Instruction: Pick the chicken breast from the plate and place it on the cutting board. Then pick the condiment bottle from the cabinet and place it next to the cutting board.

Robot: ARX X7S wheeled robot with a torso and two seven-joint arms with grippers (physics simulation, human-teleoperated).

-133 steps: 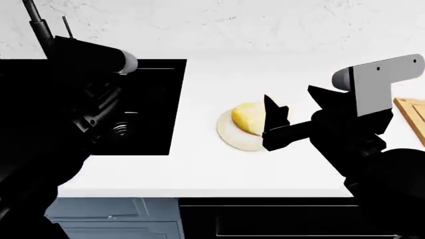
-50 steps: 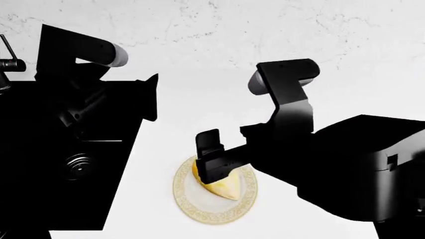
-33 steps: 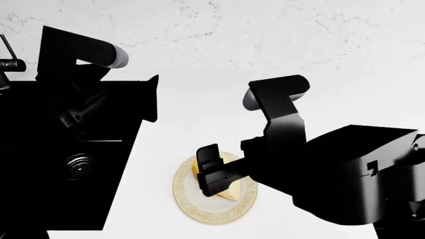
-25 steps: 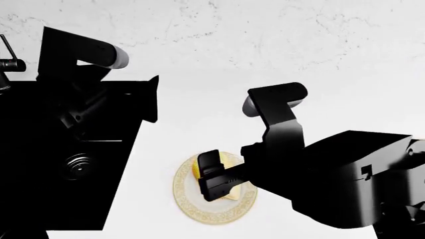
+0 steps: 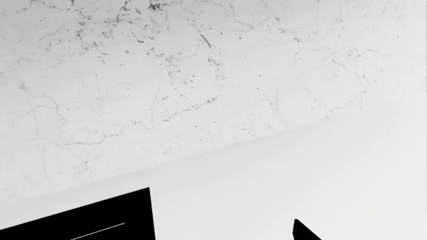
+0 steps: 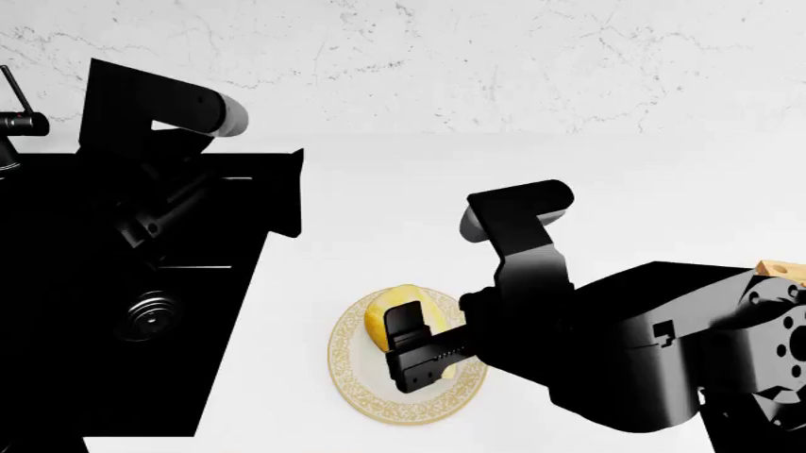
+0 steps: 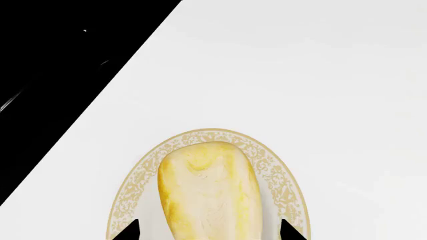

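Right claw (image 6: 416, 357) hung low over the plate (image 6: 357, 392), its two fingertips spread apart on either side of the chicken breast (image 6: 384, 318), as the right wrist view showed, with dark tips at each flank of the meat and no clear contact. That pale-yellow chicken breast (image 7: 210, 192) lay lengthwise in the middle of the gold-rimmed plate (image 7: 137, 180), which sat on the white worktop (image 6: 377, 226) just beside the black sink (image 6: 75, 311). One corner of the wooden cutting board (image 6: 780, 269) peeked out behind the right arm at the far right edge of the head view. Left claw (image 6: 283, 193) was held up over the sink's edge, well apart from the plate; whether it was apart or together could not be told.
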